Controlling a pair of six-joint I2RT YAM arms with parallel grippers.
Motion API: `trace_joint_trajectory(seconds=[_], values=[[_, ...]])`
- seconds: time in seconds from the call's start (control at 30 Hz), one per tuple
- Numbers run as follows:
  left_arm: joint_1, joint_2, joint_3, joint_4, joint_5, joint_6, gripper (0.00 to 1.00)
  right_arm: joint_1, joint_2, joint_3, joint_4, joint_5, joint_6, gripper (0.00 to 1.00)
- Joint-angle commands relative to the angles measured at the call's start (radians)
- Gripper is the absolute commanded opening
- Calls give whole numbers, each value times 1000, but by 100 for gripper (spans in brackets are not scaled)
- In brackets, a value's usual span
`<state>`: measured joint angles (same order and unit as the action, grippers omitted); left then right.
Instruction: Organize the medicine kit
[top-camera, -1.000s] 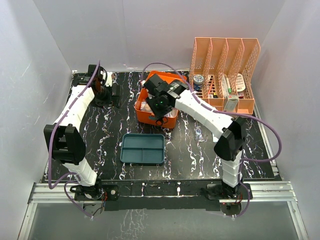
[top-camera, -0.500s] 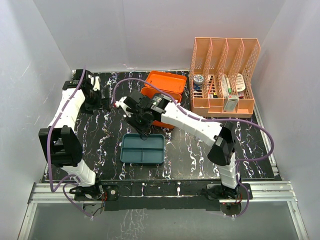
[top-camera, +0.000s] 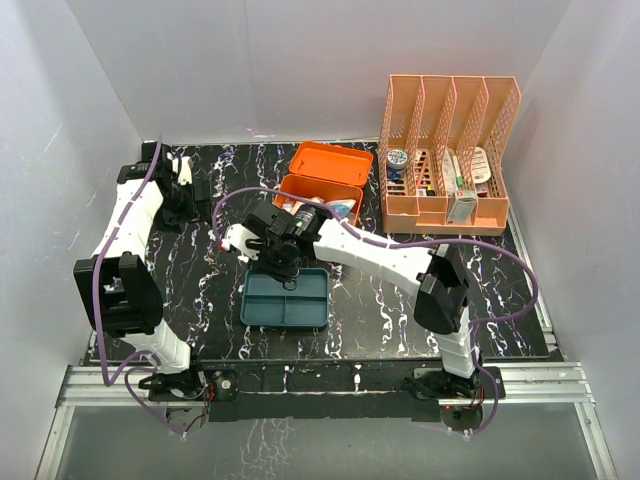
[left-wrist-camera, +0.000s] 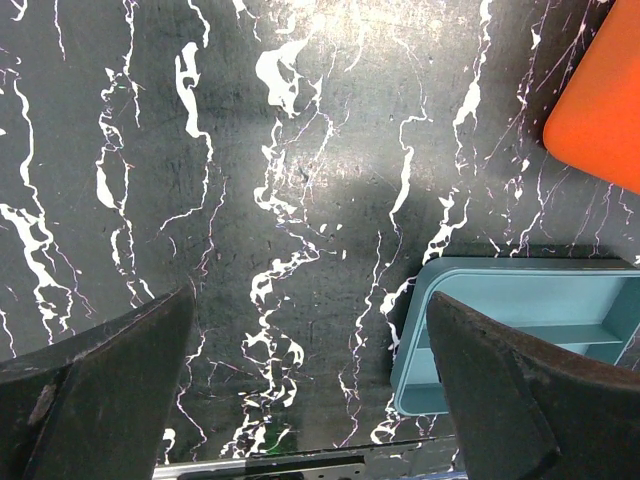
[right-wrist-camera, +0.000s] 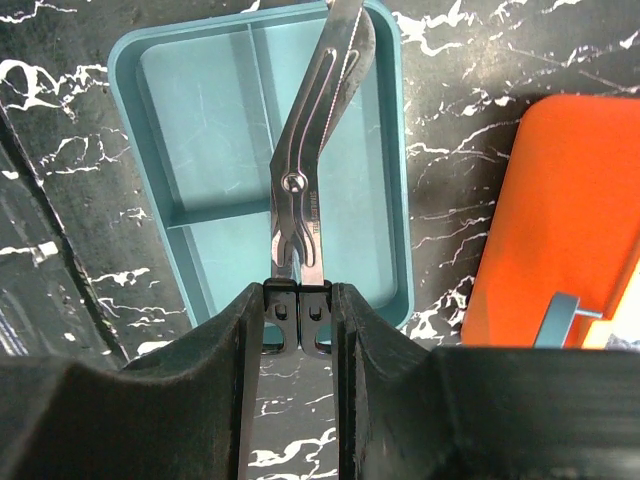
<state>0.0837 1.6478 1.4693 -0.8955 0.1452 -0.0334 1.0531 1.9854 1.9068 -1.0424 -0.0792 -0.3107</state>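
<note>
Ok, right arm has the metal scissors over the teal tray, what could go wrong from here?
The right gripper pinches the angled metal scissors only at the handle end, so the long blades could swing or slip. In the right wrist view their tip overlaps the far rim of the teal divided plastic tray; released now, they may land across that rim.

On marbled table (left-wrist-camera: 300, 150), teal tray (left-wrist-camera: 520, 300) and orange kit (left-wrist-camera: 600, 110) corner

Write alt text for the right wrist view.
The right claw grips metal scissors by the handle end, blades pointing out over the divided teal tray. The orange kit sits to the right on a black marble table.
</note>
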Motion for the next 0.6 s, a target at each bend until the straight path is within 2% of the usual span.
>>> trace_joint_trajectory(seconds=[0.0,0.57], values=[[9,-48,-14,-7,31,5,99,7,13,-20,63,-7,-122,0],[21,-45,-37,6,54,38,99,3,104,-72,131,35,-185,0]])
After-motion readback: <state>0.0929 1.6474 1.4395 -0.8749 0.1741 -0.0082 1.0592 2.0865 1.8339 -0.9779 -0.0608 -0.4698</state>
